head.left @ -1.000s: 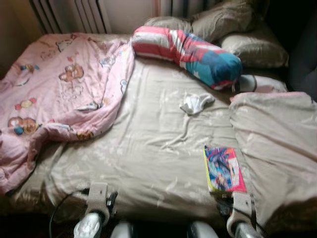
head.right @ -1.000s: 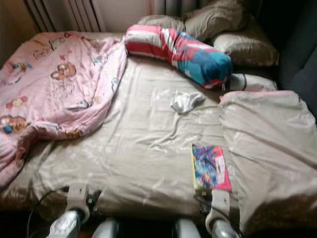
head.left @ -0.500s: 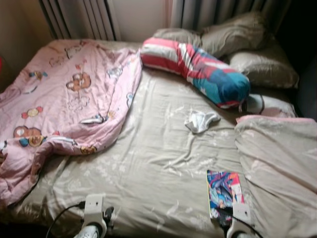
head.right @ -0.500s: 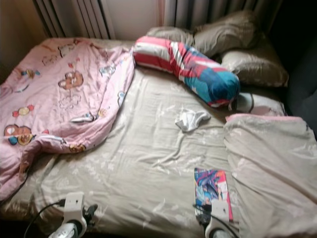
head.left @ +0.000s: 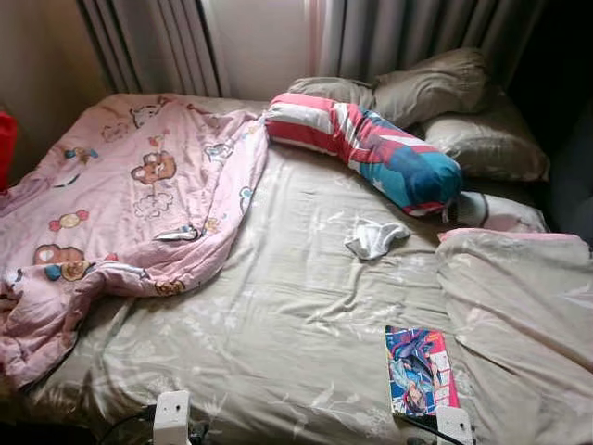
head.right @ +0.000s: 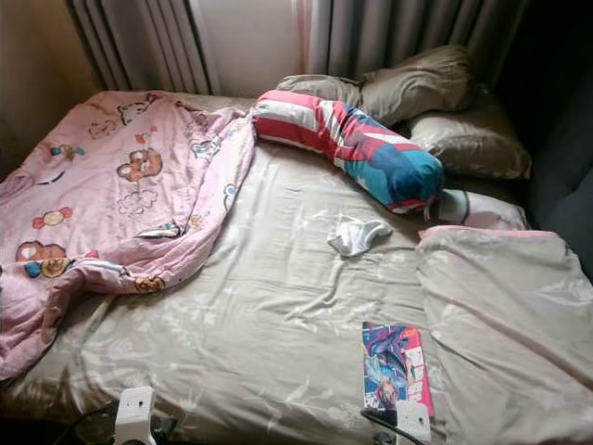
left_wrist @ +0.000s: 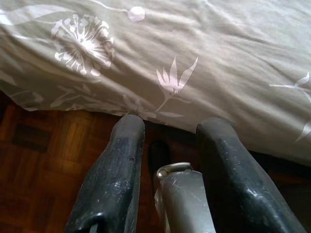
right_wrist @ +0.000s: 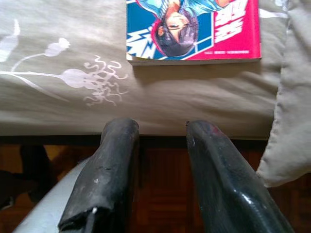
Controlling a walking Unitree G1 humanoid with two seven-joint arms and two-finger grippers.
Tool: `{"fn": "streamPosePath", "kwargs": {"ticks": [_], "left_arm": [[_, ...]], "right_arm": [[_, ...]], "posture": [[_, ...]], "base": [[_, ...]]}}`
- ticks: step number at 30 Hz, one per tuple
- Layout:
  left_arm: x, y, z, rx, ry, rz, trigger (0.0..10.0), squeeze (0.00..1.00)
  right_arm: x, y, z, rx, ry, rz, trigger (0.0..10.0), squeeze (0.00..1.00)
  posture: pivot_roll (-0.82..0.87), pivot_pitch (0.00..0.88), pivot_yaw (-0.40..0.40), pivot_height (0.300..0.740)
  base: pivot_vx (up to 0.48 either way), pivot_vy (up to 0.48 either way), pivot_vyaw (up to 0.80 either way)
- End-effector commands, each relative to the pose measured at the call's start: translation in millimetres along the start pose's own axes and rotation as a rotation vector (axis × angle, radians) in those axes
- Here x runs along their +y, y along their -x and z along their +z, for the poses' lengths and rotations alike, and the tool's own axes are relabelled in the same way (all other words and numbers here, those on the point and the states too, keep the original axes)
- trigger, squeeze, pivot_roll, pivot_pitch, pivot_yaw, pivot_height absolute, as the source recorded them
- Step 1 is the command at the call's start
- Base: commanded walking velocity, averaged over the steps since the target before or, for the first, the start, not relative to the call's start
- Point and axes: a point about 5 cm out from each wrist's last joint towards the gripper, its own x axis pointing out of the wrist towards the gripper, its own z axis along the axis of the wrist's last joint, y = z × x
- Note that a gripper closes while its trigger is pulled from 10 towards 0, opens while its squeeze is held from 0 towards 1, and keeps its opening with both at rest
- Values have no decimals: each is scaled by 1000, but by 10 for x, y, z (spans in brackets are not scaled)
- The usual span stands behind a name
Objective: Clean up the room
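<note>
Both hands low at the foot of the bed, nothing picked up yet.

The right hand hangs with its 2 fingers narrowly parted and empty, just short of the comic book near the bed's edge; the left hand is likewise parted and empty. To lift the book well, I'd slide 1 finger under its near edge. A white sock lies farther up, below the striped bolster, near the folded beige duvet.

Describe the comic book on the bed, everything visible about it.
The comic book is a thin, glossy paperback with a bright cover: blue and red cartoon art, a dark-haired figure and a pink-red strip along one side. It lies closed and flat, cover up, on the beige floral sheet near the bed's foot edge, close beside the folded beige duvet. The right gripper points toward it, not touching.
</note>
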Motion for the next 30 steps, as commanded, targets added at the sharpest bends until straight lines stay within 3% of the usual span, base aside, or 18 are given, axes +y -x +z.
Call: {"fn": "streamPosePath", "kwargs": {"ticks": [1, 30], "left_arm": [[20, 23, -96, 50, -24, -7, 10000, 0], [40, 58, -222, 112, -42, -6, 10000, 0]], "right_arm": [[-9, 21, -112, 37, 4, -6, 10000, 0], [39, 35, -205, 62, 60, -18, 10000, 0]], "posture": [[-46, 92, -8, 740], [-52, 114, -9, 740]], "base": [[0, 0, 0], [0, 0, 0]]}}
